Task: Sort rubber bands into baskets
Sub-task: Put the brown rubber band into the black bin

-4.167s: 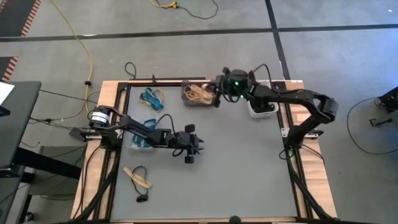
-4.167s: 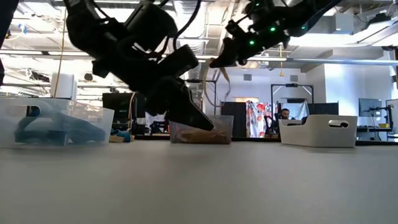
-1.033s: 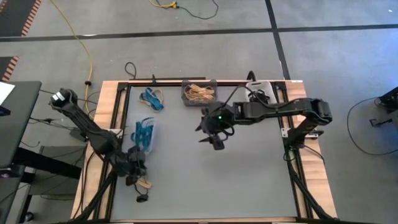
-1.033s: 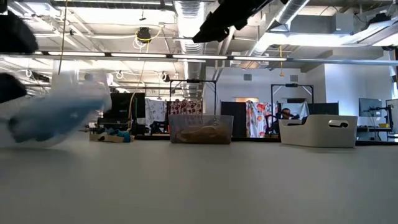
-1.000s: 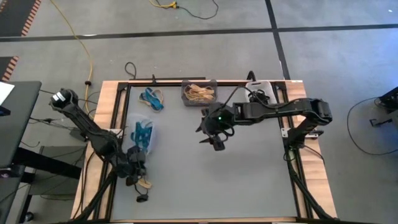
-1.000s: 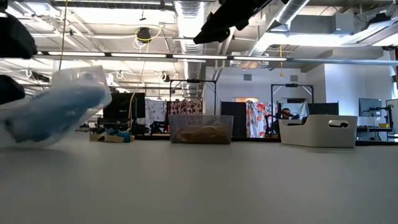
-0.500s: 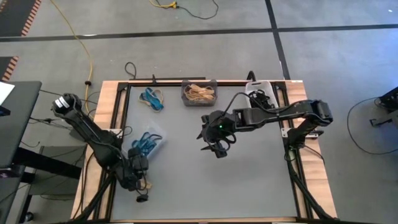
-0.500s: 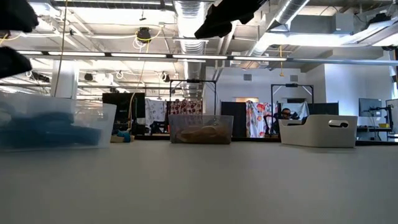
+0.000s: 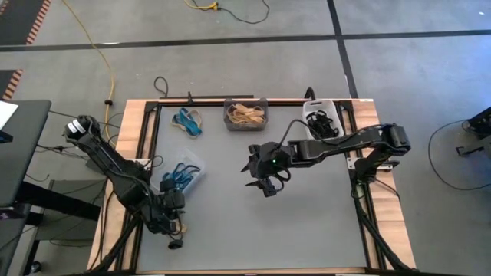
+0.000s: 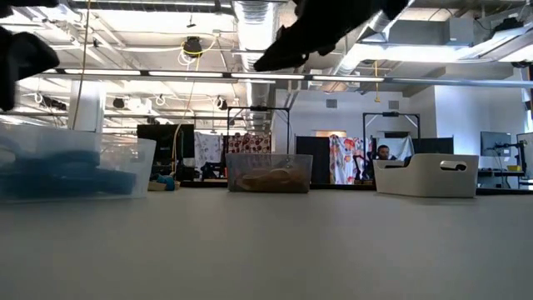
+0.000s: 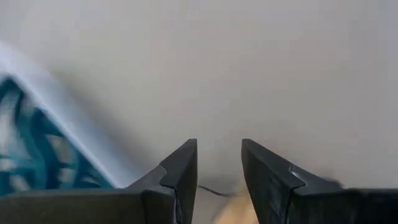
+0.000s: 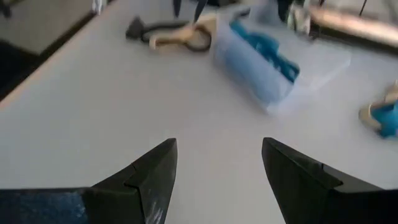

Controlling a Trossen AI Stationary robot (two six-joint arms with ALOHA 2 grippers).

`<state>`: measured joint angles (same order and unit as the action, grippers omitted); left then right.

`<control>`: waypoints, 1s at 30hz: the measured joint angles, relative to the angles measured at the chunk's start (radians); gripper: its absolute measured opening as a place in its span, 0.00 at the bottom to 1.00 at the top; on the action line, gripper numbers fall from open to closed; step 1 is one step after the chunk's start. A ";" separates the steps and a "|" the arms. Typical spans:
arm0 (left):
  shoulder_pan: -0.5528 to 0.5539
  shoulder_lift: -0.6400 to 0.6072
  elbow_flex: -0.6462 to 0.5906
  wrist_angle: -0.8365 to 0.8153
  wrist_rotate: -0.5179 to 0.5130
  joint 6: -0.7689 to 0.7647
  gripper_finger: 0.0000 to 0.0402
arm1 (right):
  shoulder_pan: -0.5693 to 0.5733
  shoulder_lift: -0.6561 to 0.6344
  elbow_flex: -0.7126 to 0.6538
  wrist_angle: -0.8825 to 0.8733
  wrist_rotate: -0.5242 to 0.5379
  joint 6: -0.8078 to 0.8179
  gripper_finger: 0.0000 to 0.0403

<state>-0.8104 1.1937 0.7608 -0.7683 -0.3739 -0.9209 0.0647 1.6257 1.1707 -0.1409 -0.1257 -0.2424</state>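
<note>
The left gripper sits low over the near-left part of the bench, its fingers standing a narrow gap apart with nothing seen between them; just beyond their tips lie a tan rubber band and a black rubber band, thin floppy loops flat on the surface. Just beside these fingers on the far side stands the clear basket, skewed, full of tangled blue bands. The right gripper hangs over the middle of the bench, its fingers spread wide and empty. Beyond it, at the far edge, are the dark grey basket heaped with tan loops, loose blue bands lying flat on the surface, and the white basket holding black bands.
</note>
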 joint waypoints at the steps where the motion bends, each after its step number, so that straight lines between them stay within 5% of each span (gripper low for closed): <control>1: 0.000 0.000 0.000 0.010 0.025 0.006 0.28 | 0.000 0.000 -0.032 0.068 0.000 0.002 0.66; 10: -0.007 0.079 0.038 -0.021 0.181 -0.042 0.28 | -0.002 0.133 -0.134 0.487 -0.126 0.067 0.66; 20: -0.027 0.300 0.193 -0.164 0.181 0.183 0.28 | -0.032 0.443 0.096 0.514 -0.160 0.088 0.66; 30: -0.054 0.343 0.207 -0.176 0.213 0.177 0.28 | -0.097 0.645 0.346 0.467 -0.279 0.162 0.66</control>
<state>-0.8640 1.5372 0.9674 -0.9442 -0.1604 -0.7442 -0.0324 2.2705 1.5167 0.3257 -0.4045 -0.0808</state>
